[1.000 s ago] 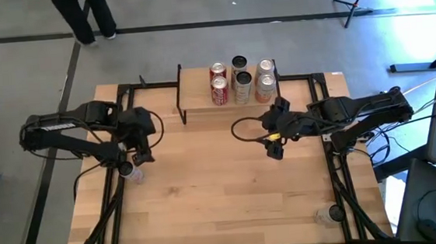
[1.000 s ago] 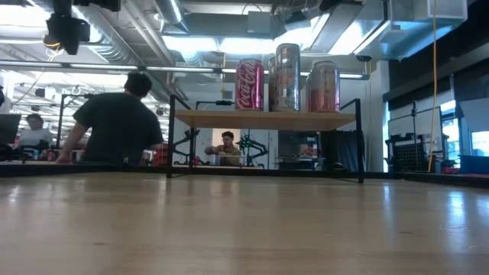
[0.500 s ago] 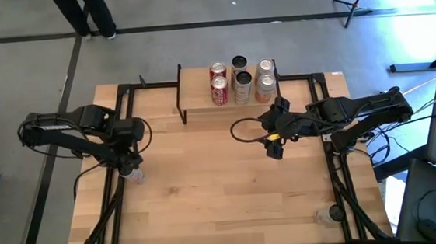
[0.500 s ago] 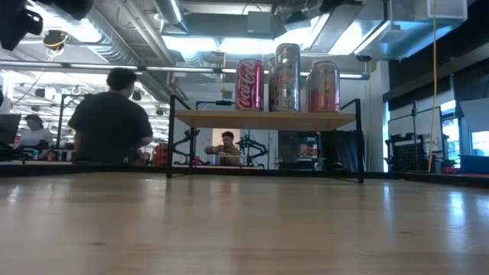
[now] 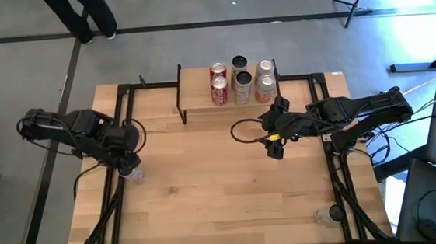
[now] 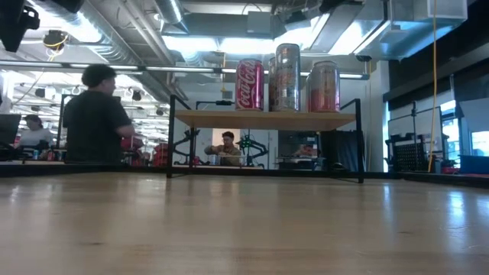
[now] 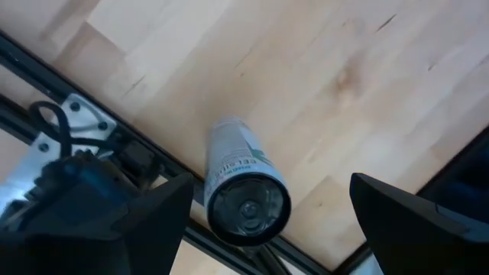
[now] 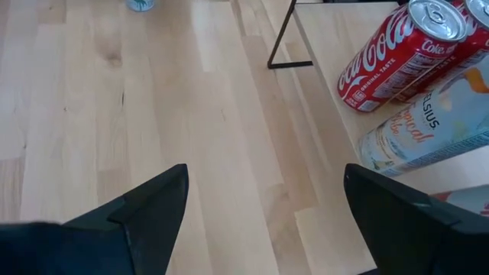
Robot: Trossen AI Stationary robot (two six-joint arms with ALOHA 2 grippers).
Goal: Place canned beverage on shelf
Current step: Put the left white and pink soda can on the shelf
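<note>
A slim silver-and-green can (image 7: 243, 188) stands upright on the tabletop near the table's left edge; it also shows in the high view (image 5: 132, 173) and the right wrist view (image 8: 141, 4). My left gripper (image 7: 271, 191) is open above it, its fingers spread on either side of the can's top without touching. The shelf (image 5: 200, 92) stands at the table's far edge on black legs and carries several cans (image 5: 240, 81); it also shows in the low view (image 6: 263, 118). My right gripper (image 5: 274, 145) is open and empty near the shelf's right end.
Black frame rails (image 5: 123, 106) run along the table's left and right sides. A small round object (image 5: 330, 214) sits at the near right corner. Bare wood (image 5: 207, 185) lies between the arms. A person (image 6: 95, 114) stands in the room behind.
My left gripper has drawn back toward the table's left edge, over the slim can, which has stayed in place. In the room behind, the person has shifted toward the left.
</note>
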